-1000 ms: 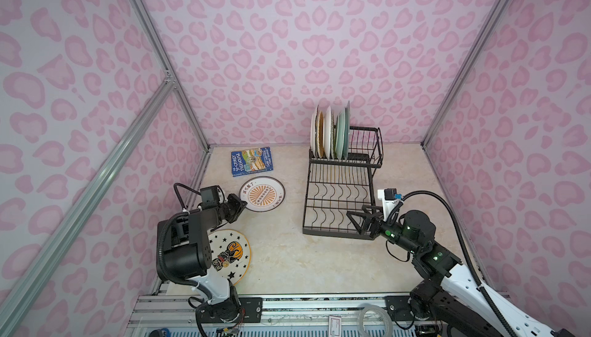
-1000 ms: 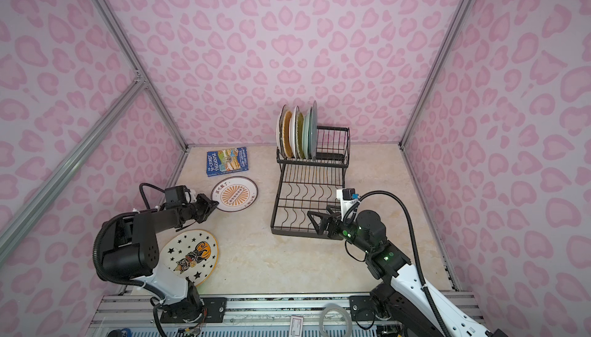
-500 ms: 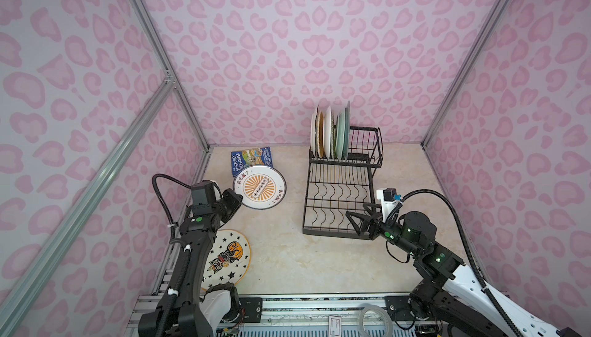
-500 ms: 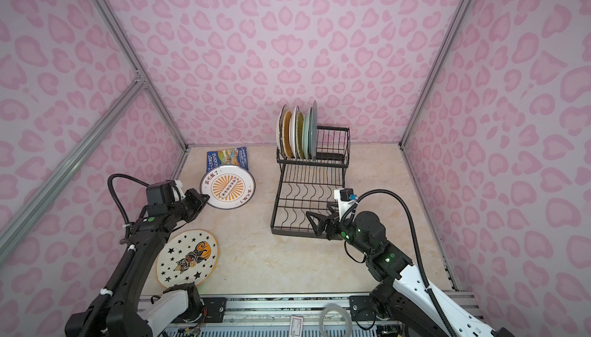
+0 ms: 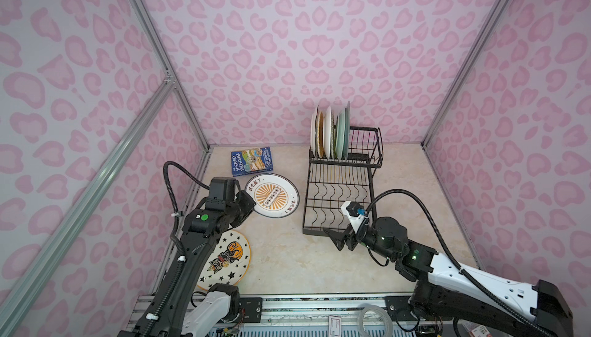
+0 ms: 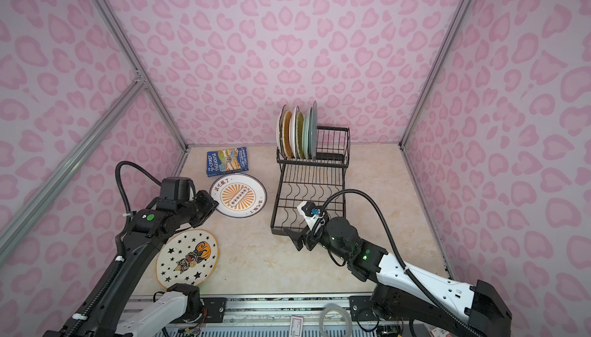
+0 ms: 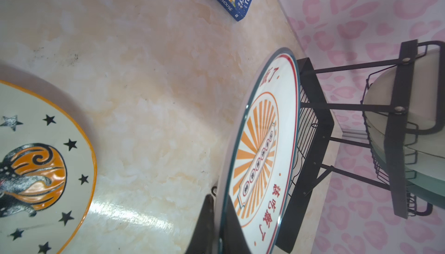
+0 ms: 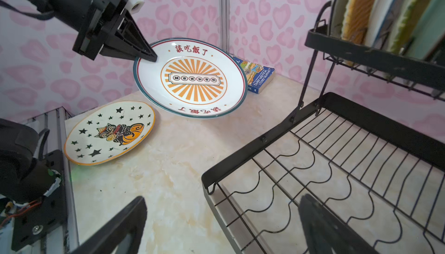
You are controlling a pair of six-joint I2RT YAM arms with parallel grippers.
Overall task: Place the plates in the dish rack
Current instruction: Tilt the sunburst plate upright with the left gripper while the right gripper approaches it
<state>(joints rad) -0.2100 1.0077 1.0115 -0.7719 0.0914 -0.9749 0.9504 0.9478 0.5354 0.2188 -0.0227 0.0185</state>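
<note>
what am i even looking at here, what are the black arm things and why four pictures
These are two robot arms mounted at the table's near edge, each ending in a two-fingered claw. The two wide pictures come from two cameras overhead. The two close ones come from a small camera on each arm's wrist. On the table lie a star plate, a blue book and a black wire dish rack. The rack's raised basket holds several plates standing on edge. The left claw is shut on the rim of the sunburst plate, holding it tilted off the table. The right claw is open and empty beside the rack's near corner.
</note>
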